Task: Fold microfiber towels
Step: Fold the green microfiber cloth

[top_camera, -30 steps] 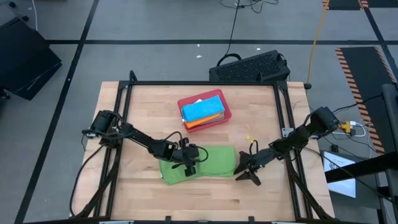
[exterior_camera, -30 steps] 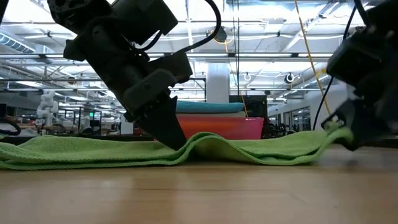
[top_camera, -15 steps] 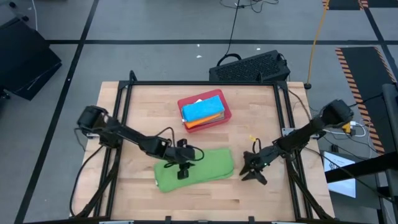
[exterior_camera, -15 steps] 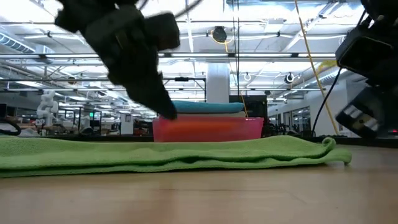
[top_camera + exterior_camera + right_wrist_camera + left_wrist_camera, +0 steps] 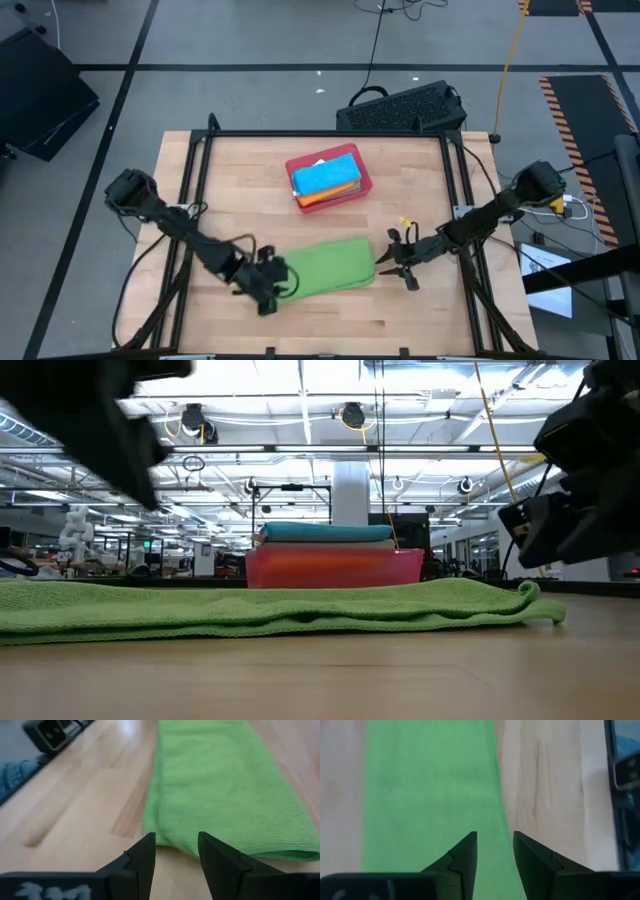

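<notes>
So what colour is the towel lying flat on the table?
Bright green. The towel shows best in the high view, lying flat between the two grippers.

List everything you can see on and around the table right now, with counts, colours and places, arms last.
Bright green towel: one, folded into a strip, flat on the table's front middle.
Red tray: one, table's rear middle.
Folded towels: stack in the tray, bright blue on top, orange below; count unclear.
Table: one, light wood, black frame.
Black case: one, on the floor behind the table.
Left gripper: open, at the green towel's left end.
Right gripper: open, at its right end.
</notes>
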